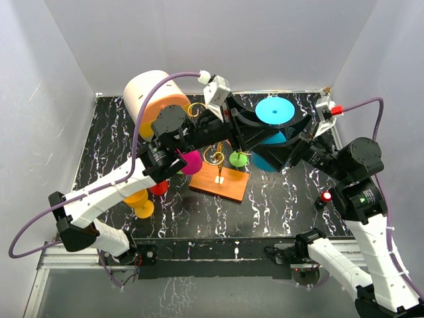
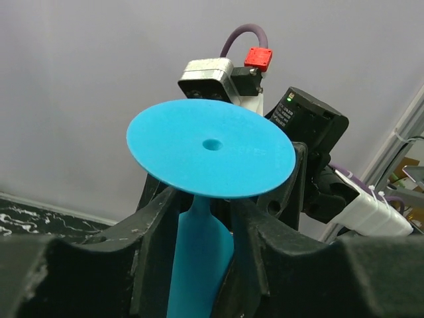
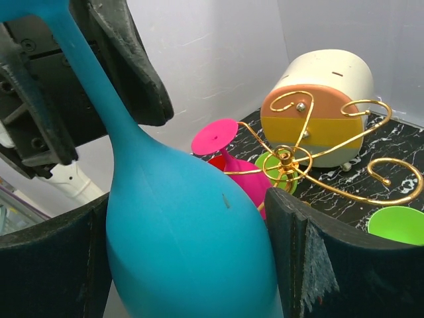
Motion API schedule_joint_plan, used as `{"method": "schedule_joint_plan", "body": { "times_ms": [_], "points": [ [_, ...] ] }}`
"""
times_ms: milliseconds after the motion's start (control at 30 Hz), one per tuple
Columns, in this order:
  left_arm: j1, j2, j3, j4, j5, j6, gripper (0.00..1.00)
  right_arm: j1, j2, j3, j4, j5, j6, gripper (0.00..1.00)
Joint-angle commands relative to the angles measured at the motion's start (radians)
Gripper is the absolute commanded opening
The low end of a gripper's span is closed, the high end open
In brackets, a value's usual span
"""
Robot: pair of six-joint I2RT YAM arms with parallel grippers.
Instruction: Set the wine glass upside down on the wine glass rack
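Matte blue wine glass (image 3: 185, 225), disc foot up.
Right gripper (image 3: 187, 262) clamps its rounded bowl; left gripper (image 2: 202, 252) flanks the stem, grip unclear.

Left fingers (image 2: 156, 255) slightly apart, right fingers (image 3: 53, 265) wide, both aloft and facing each other

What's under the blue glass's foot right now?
The wine glass's foot tops its stem, which drops between the left gripper's fingers. Lower, the bowl sits between the right gripper's fingers. Its rim and anything beneath are covered.
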Motion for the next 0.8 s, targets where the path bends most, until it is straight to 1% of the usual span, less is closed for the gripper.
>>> {"method": "schedule_joint_plan", "body": {
  "times_ms": [0,133,300,433,533,667,767],
  "points": [
    [-0.004,-0.059,-0.031,0.033,-0.038,-0.009,0.4,-0.001,-0.047,-0.034,0.109,0.031,0.015,0.48],
    [-0.004,-0.089,-0.049,0.014,-0.074,0.0,0.55,-0.001,-0.086,-0.07,0.134,0.074,0.036,0.48],
    [-0.004,-0.139,-0.078,-0.034,-0.121,0.023,0.68,-0.001,-0.122,-0.077,0.086,0.167,0.009,0.48],
    [-0.004,-0.231,-0.157,-0.09,-0.18,0.059,0.72,-0.001,-0.159,-0.079,-0.005,0.231,-0.03,0.48],
    [-0.004,-0.314,-0.197,-0.159,-0.251,0.095,0.75,-0.002,-0.186,-0.094,-0.06,0.254,-0.049,0.48],
    [-0.004,-0.41,-0.212,-0.308,-0.35,0.14,0.75,-0.001,-0.211,-0.135,-0.109,0.262,-0.077,0.48],
    [-0.004,-0.489,-0.232,-0.42,-0.454,0.155,0.76,-0.001,-0.233,-0.182,-0.113,0.27,-0.092,0.48]
  ]
}}
